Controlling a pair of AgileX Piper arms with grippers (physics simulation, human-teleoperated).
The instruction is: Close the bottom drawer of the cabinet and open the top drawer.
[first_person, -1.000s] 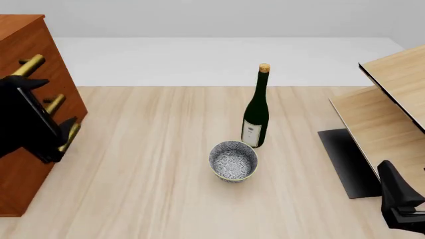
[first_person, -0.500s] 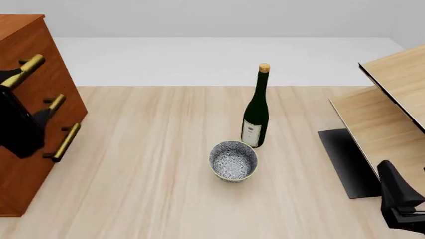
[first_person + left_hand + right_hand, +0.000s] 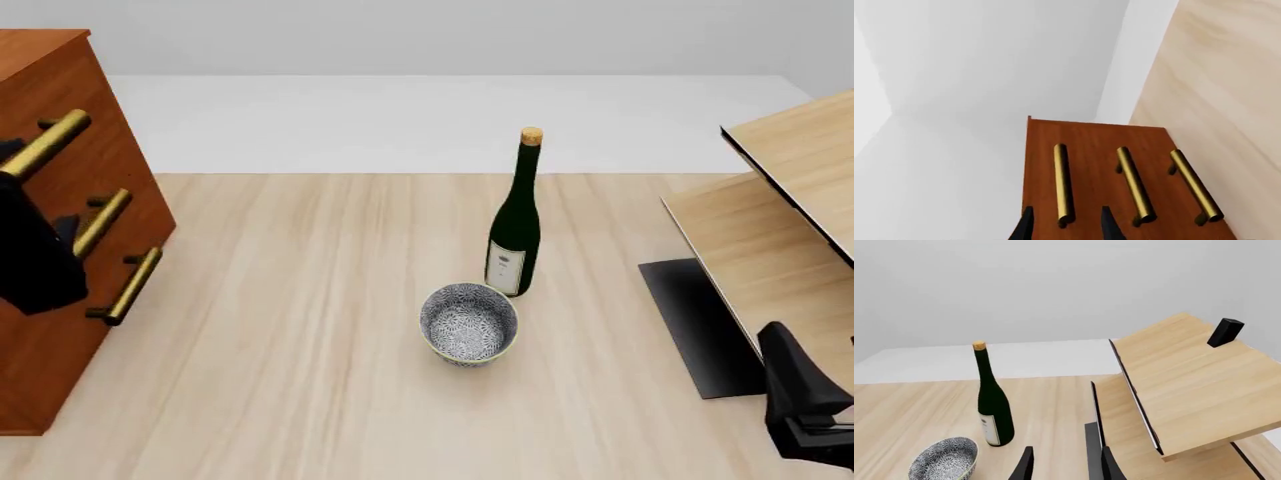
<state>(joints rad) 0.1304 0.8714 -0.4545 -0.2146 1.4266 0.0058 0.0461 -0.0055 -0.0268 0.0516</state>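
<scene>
Left gripper (image 3: 1064, 227) risen to top drawer (image 3: 1062, 182) handle, jaws apart, empty, right gripper (image 3: 1061, 465) low, also apart and empty

L arm comes in at the left edge of the front view, black, raised off the table; only its bulk shows there, fingers not distinguishable. L hand (image 3: 1063, 226) seen from its wrist cam: two dark fingertips (image 3: 1026, 227) parted w/ a clear gap between them, nothing gripped. R arm low at the bottom right corner of the front view, black, mostly cut off by the frame. R hand (image 3: 1064, 467) from its wrist cam: two dark fingertips (image 3: 1025, 466) also apart, nothing between them, pointing level over the table.
</scene>
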